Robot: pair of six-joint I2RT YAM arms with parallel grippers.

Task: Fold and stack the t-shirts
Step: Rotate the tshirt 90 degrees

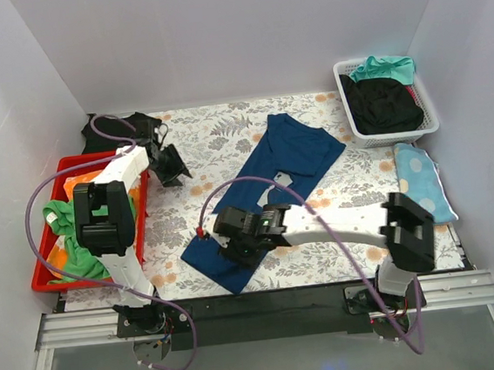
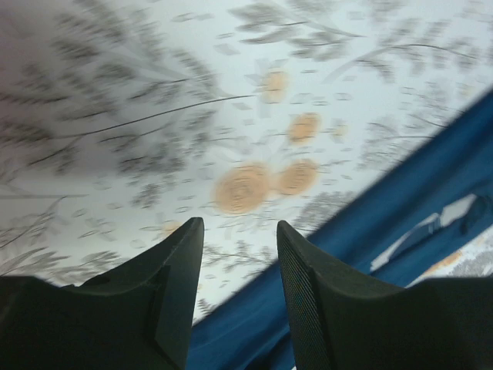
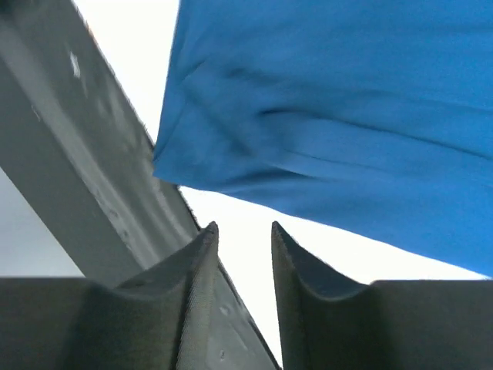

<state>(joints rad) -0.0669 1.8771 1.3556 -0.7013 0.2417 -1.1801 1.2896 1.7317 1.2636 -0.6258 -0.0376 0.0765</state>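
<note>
**Navy shirt lies diagonal, right arm nearest**

Floral cloth covers the worktop (image 1: 225, 135) inside plain white walls. At 10 o'clock the left end effector (image 2: 239, 222) hovers open and empty over bare print, with the long edge of the navy shirt (image 1: 292, 150) at its 4 o'clock. That shirt is soft matte knit folded into a long strip, and it runs from 7 o'clock near the arms to 1 o'clock. The right end effector (image 3: 241, 226), its jaws parted with nothing between them, sits at the strip's near end. A limp, creased corner lies at its 9 o'clock. The right arm looks the nearer for the next fold.
</note>
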